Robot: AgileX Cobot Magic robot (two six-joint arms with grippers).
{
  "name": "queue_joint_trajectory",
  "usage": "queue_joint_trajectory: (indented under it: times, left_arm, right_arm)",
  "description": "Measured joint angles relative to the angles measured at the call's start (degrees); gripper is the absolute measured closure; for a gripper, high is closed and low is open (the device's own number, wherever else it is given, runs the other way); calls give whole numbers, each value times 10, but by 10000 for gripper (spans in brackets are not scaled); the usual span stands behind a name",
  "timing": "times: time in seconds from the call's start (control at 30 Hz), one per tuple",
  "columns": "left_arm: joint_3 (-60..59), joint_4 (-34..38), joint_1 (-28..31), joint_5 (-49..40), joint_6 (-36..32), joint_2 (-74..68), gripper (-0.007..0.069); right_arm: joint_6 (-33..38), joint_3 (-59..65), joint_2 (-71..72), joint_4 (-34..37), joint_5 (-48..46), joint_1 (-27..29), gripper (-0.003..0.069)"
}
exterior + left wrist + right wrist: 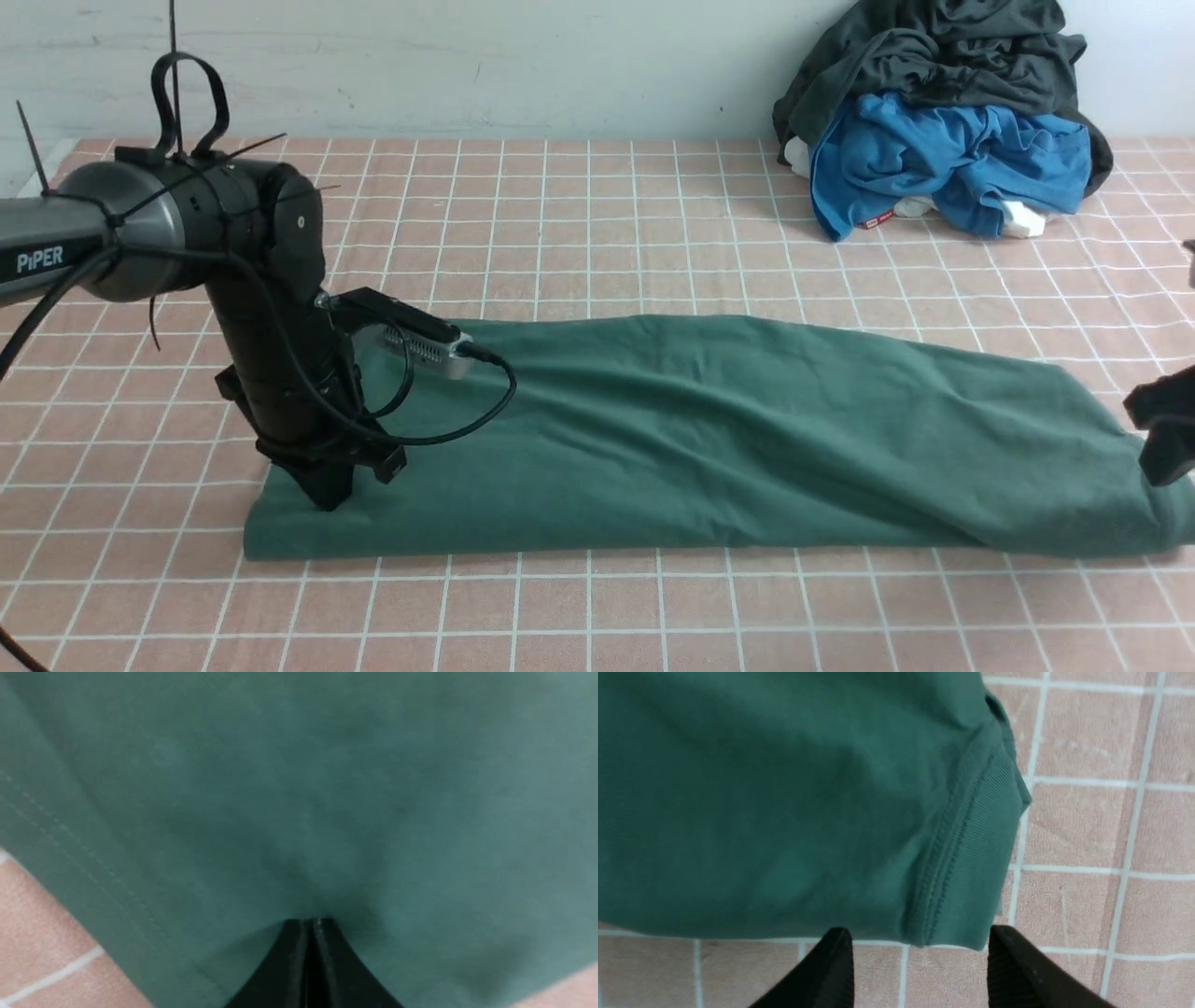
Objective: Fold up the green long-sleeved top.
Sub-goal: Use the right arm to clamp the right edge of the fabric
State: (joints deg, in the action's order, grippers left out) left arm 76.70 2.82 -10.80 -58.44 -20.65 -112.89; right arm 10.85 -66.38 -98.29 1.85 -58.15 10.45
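Step in hand, probably: smoothing or pinching the dark green cotton top (pixel 691 448). Left black pincer (pixel 327 490): closed against the cloth; grip unconfirmed. Right black pincer (pixel 920 947): wide apart, holding nothing. Next: lower it onto the ribbed cuff (pixel 971 858).

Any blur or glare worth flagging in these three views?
Left wrist view: green top soft, mottled, its stitching faintly legible; jaws blurred. Right wrist view: cuff seam crisp, jaws softer. Front view: sharp, evenly lit, no strong glare.

Bright, even light – left wrist view soft and blurred.
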Motion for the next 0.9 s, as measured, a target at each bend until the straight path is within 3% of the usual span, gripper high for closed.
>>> queue_joint_trajectory:
  times: [0.2,0.37,0.53,0.67,0.8,0.9]
  left_arm:
    - [-13,0,29,26,0,3,628]
    - [-13,0,45,30,1,3,628]
    - [-13,1,47,30,0,3,628]
    - [-13,9,47,30,0,3,628]
    - [-13,11,47,30,1,3,628]
    - [-13,11,47,30,2,3,628]
  right_arm:
    - [-22,9,-27,0,80,15,232]
    - [-37,9,-62,0,104,16,118]
    - [-50,9,-97,-3,109,16,76]
    - [-49,9,-108,6,112,16,81]
    - [-38,9,-109,15,112,14,138]
    - [-36,9,-109,16,112,5,254]
